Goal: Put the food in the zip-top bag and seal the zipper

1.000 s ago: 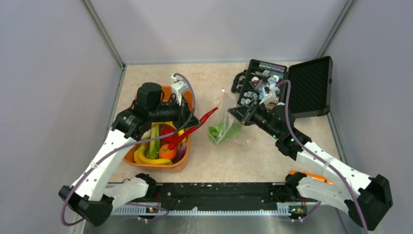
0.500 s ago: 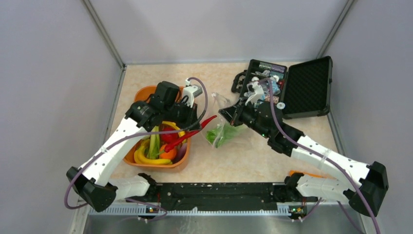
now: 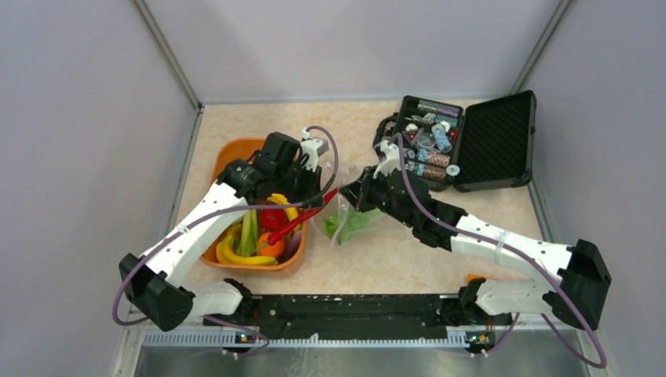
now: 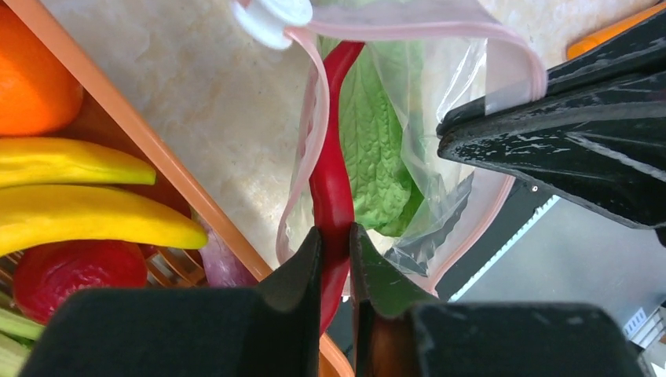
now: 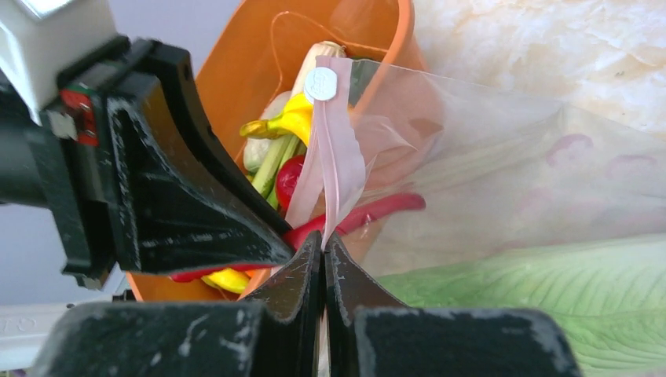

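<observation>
One orange plastic tub stands leftmost. Just right of it, a long glossy red chilli is clamped in the narrowly parted left gripper, its tip inside the clear crinkly zip-top bag on the beige surface. The bag's pink zipper strip is pinched by the closed right gripper.

Pale grey walls enclose a beige marbled tabletop
</observation>
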### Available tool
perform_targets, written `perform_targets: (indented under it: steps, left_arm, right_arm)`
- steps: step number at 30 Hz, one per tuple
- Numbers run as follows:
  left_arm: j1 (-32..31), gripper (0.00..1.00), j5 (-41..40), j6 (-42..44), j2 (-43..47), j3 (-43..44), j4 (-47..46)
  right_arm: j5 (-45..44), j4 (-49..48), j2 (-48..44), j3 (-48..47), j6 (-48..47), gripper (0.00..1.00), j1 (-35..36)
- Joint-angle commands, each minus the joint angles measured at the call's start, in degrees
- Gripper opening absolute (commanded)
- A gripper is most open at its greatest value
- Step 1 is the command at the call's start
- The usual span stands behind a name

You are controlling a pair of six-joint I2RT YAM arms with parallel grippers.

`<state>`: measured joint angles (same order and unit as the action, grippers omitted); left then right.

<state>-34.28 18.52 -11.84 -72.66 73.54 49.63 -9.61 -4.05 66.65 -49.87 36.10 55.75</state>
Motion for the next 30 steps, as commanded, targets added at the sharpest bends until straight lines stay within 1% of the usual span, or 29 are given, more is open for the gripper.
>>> perform_targets:
  steps: [1, 2, 4, 8, 10, 14, 16, 19, 21, 22, 27, 28, 30]
  left_arm:
    - [-0.2, 0.28, -0.8, -1.4, 0.0, -3.1, -3.6]
    - [-0.2, 0.35, -1.2, -1.4, 0.2, -4.6, -4.5]
    - [-0.2, 0.41, -1.1, -1.2, 0.3, -6.3, -5.5]
    - [-0.1, 0.6, -1.5, -1.7, 0.9, -7.6, -4.6]
    - [-0.1, 0.67, -2.0, -1.6, 2.4, -8.4, -4.9]
    - [-0.1, 0.74, -5.5, -1.4, 5.3, -10.3, -4.2]
    - [0.0, 0.75, -6.8, -0.7, 5.7, -10.6, -2.4]
    - [0.1, 0.78, -5.9, 0.3, 6.3, -10.9, -0.9]
    - [0.2, 0.77, -5.1, 1.3, 6.3, -11.2, -0.2]
    - [0.2, 0.76, -5.3, 1.6, 6.1, -11.2, 0.4]
    - [0.4, 0.5, -5.4, 1.8, 5.5, -12.1, 1.1]
    - [0.4, 0.46, -5.9, 1.6, 5.6, -12.2, 1.1]
    - [0.3, 0.42, -7.6, 1.3, 5.9, -11.9, 1.2]
  right_arm:
    - [0.3, -5.3, 2.4, -0.5, 2.3, 0.0, 0.5]
    - [0.6, -5.2, 3.2, -0.7, 2.7, 0.0, 0.5]
    - [1.2, -5.7, 4.5, -0.6, 3.3, 0.0, 0.5]
    - [2.3, -5.8, 6.2, -0.5, 4.3, 0.0, 0.3]
    - [2.4, -5.7, 6.4, -0.3, 4.4, 0.0, 0.2]
    - [3.2, -6.4, 6.3, 0.1, 4.8, 0.0, -0.1]
    - [3.7, -6.7, 6.3, 0.2, 5.1, 0.0, -0.2]
    - [4.1, -7.0, 6.3, 0.3, 5.3, 0.0, -0.2]
    - [4.2, -7.3, 6.2, 0.4, 5.4, 0.0, -0.3]
    - [4.2, -7.3, 6.2, 0.4, 5.4, 0.0, -0.3]
    - [4.2, -7.0, 5.5, 0.6, 5.4, 0.0, -0.4]
    - [4.0, -7.1, 5.3, 0.7, 5.4, 0.0, -0.5]
    - [3.9, -7.1, 5.0, 0.9, 5.5, 0.0, -0.6]
